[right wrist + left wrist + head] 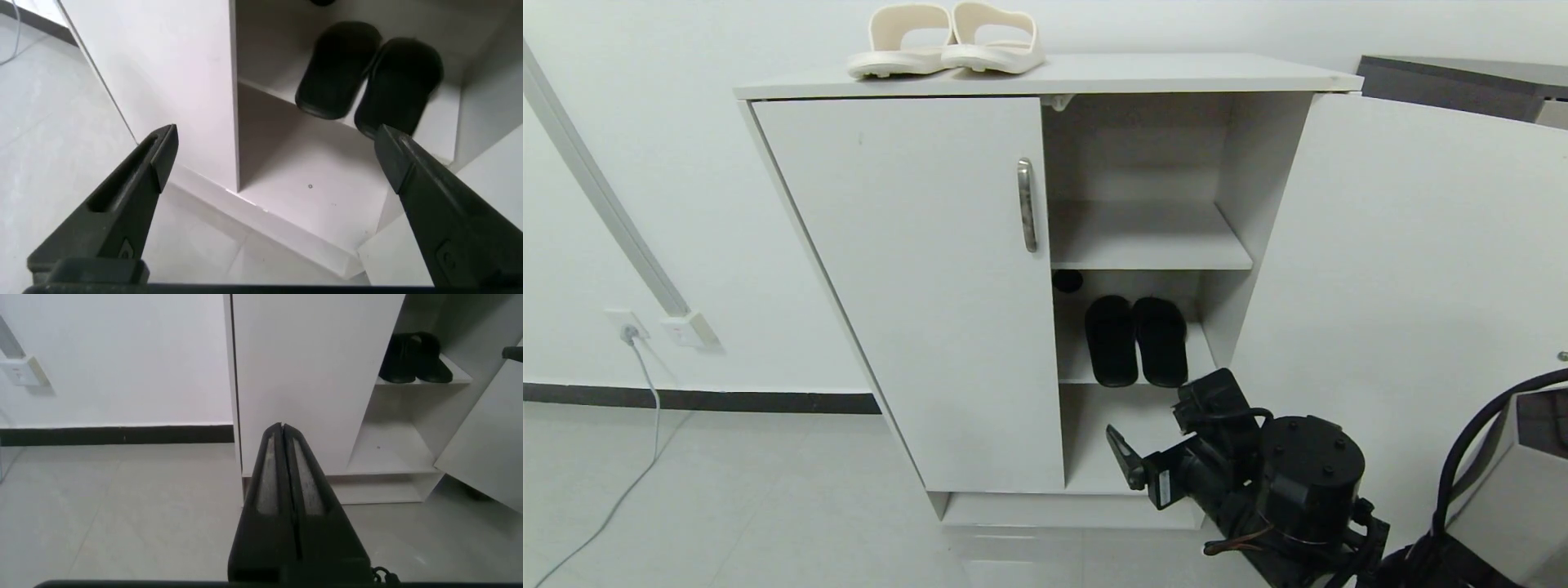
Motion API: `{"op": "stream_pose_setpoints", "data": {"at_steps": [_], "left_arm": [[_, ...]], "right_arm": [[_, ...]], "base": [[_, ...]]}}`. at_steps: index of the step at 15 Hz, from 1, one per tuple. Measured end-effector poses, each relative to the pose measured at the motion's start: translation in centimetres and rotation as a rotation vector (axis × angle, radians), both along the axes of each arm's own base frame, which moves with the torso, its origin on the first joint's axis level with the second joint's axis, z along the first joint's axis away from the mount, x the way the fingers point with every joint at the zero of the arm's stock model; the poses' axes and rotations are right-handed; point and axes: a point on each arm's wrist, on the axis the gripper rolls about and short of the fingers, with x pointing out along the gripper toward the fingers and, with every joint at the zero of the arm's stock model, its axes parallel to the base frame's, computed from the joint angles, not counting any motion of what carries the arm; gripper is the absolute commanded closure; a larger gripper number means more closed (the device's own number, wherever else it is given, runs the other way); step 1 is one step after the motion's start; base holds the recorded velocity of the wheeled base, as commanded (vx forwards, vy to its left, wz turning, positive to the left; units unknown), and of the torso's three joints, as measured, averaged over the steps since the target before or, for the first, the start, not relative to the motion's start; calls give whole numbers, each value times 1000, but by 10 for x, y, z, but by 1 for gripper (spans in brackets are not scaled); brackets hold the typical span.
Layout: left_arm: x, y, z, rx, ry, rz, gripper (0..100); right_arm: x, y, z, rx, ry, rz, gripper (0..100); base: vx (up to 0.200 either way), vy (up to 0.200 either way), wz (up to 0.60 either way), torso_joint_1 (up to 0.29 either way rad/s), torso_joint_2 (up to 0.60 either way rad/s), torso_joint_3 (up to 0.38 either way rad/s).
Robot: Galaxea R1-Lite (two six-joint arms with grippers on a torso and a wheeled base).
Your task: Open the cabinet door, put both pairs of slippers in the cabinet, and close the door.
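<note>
A white cabinet [1176, 75] stands against the wall with its left door [915, 286] closed and its right door [1405, 269] swung wide open. A cream pair of slippers [947, 41] lies on the cabinet top. A black pair of slippers [1135, 339] [415, 358] [368, 73] rests side by side on the middle shelf inside. My right gripper [1147, 433] [276, 139] hangs open and empty just in front of the lowest compartment, below the black pair. My left gripper [280, 433] is shut on nothing, low over the floor and back from the closed door.
The closed door carries a metal handle [1027, 204] at its inner edge. The top shelf [1147, 237] is bare. A small dark round object [1067, 280] sits at the back of the middle shelf. A wall socket [629, 331] with a cable [637, 457] is at the left.
</note>
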Motion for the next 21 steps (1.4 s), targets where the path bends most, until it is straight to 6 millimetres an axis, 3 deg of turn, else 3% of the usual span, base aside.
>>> {"op": "stream_pose_setpoints", "data": {"at_steps": [8, 21], "left_arm": [[0, 0, 0, -1, 0, 0, 100], [0, 0, 0, -1, 0, 0, 100]], "right_arm": [[-1, 1, -2, -5, 5, 3, 0], [-3, -2, -6, -12, 11, 2, 0]], "base": [[0, 0, 0, 0, 0, 0], [0, 200, 0, 3, 2, 4]]}}
